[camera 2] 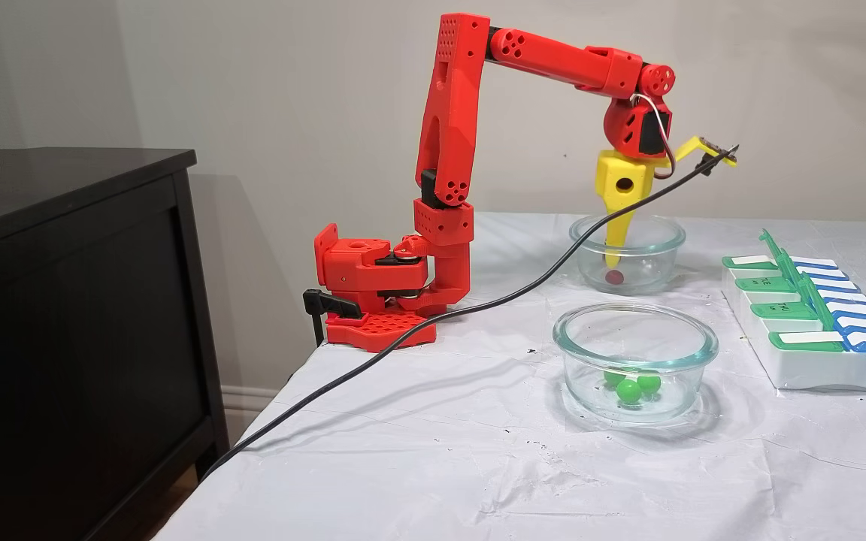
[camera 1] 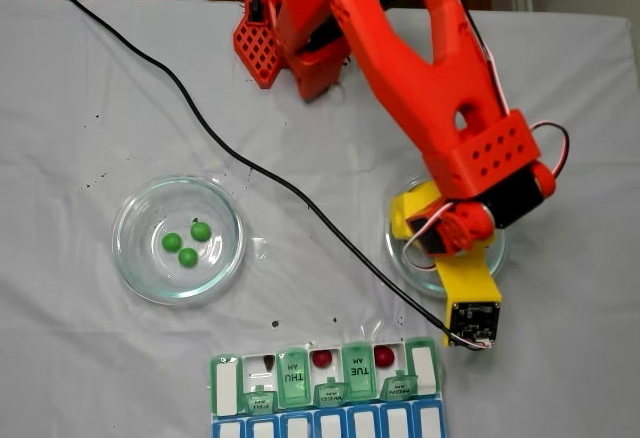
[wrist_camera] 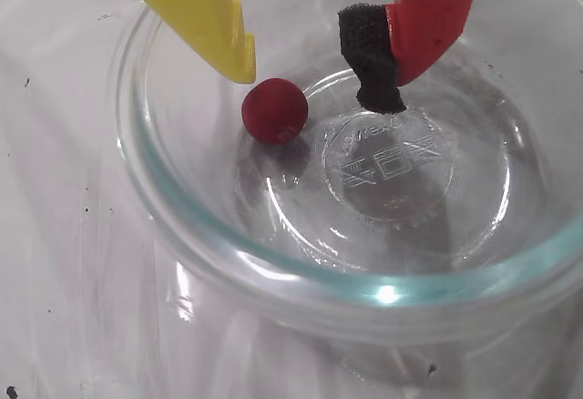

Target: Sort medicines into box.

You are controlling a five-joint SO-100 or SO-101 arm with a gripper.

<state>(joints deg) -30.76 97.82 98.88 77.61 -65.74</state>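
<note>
A red medicine ball (wrist_camera: pixel 274 110) lies on the floor of a clear glass dish (wrist_camera: pixel 182 235). My gripper (wrist_camera: pixel 314 89) hangs open over it, reaching down into the dish. The yellow finger (wrist_camera: pixel 205 7) is just left of the ball and the red finger's black pad (wrist_camera: pixel 369 57) stands apart on the right. In a fixed view the gripper (camera 2: pixel 613 259) dips into the far dish (camera 2: pixel 658 225) above the ball (camera 2: pixel 614 276). Two red balls (camera 1: pixel 321 359) (camera 1: pixel 384 356) sit in open compartments of the box (camera 1: pixel 292 378). Three green balls (camera 1: pixel 188 243) rest in the other dish (camera 1: pixel 120 248).
A black cable (camera 1: pixel 200 123) runs diagonally across the white cloth to the wrist camera, passing between the two dishes. The arm's red base (camera 2: pixel 373 300) is clamped at the table's edge. A black cabinet (camera 2: pixel 65 300) stands beside the table. The box (camera 2: pixel 801 330) lies right of the dishes.
</note>
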